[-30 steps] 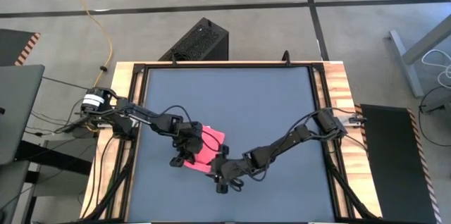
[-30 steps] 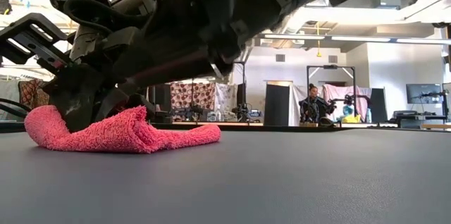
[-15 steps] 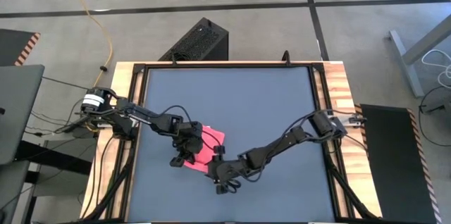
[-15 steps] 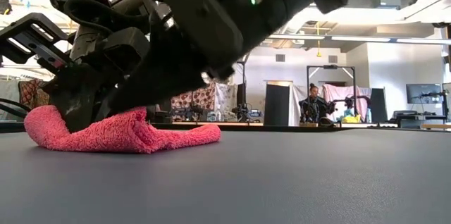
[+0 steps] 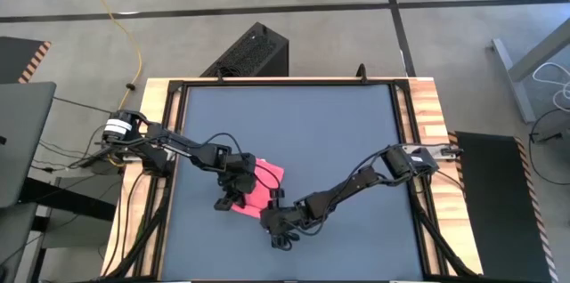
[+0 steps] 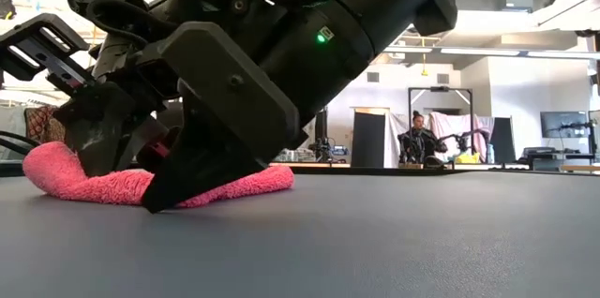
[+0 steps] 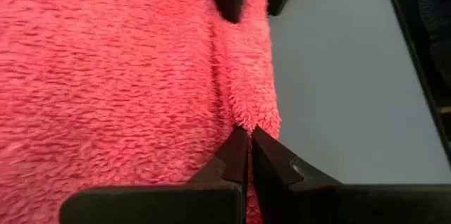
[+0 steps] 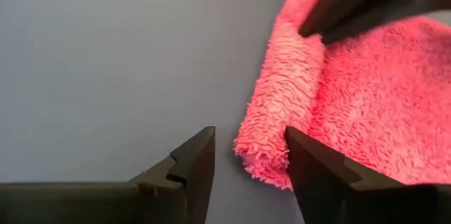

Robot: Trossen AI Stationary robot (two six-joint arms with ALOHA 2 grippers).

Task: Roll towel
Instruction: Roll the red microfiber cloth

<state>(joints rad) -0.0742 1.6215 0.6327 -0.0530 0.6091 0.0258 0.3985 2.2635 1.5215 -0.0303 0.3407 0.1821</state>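
Lower centre of the high view: closed left gripper (image 7: 243, 134) is pinning the towel (image 5: 259, 187); right gripper (image 8: 248, 155), fingers apart, is straddling its rolled edge, probably to roll.

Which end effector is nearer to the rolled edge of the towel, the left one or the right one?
Left. The left end effector is shut and presses on the towel at the rolled edge. The right end effector is open, one finger beside the roll's end, not gripping.
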